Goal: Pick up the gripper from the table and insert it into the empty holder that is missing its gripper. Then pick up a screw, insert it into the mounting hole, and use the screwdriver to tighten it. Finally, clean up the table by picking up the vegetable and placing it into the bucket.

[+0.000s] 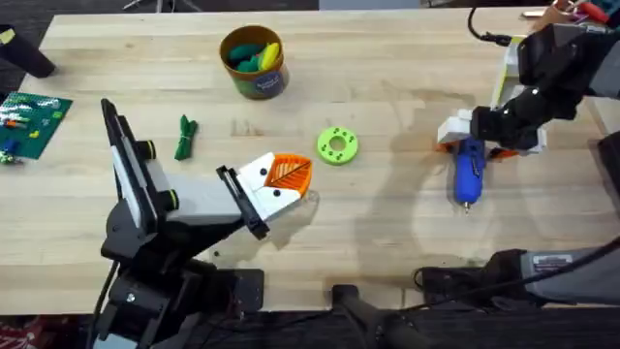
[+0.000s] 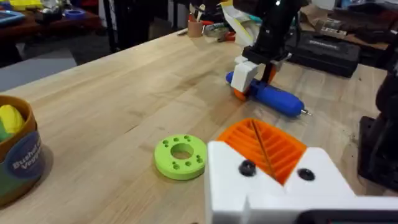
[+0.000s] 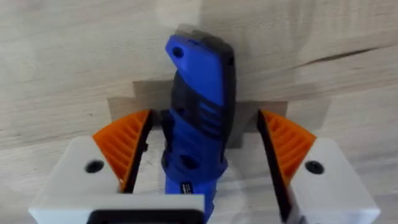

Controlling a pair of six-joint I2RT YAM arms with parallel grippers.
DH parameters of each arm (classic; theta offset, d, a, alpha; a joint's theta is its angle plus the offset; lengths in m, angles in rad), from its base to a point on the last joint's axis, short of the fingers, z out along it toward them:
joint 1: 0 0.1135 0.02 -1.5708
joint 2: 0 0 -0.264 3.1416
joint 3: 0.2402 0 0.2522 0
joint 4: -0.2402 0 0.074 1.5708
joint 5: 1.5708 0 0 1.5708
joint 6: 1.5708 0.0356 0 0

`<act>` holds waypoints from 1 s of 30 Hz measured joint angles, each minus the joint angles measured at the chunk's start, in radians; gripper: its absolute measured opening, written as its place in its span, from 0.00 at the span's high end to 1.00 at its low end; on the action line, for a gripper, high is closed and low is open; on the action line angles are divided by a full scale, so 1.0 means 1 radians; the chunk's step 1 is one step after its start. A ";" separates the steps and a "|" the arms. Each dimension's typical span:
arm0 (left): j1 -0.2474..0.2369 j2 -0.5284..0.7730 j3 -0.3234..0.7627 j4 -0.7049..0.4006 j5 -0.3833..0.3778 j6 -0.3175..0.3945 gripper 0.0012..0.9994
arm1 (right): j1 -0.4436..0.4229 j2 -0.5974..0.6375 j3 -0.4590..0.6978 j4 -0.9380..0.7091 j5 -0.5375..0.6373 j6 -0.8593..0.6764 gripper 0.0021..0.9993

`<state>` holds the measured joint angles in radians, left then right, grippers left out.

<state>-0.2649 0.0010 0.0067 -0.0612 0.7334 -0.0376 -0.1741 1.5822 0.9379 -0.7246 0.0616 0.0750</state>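
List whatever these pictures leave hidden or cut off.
- Screwdriver tip: right wrist view, cut off by the frame edge.
- Bucket: left wrist view, partly cut off by the frame edge.
- Screwdriver's rear end: overhead view, covered by the right gripper.

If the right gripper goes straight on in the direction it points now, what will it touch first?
The right gripper points down at the table, fingers open on either side of the screwdriver. Going straight on, its fingertips would probably meet the table top first, on either side of the screwdriver's blue body; the gap left is hard to judge.
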 joint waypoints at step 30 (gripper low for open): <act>0.000 0.000 0.000 0.000 0.000 0.000 1.00 | -0.006 0.013 0.000 0.080 0.025 0.000 0.97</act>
<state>-0.2649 0.0010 0.0067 -0.0612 0.7334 -0.0376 -0.1799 1.5955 0.9379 -0.6441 0.0864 0.0746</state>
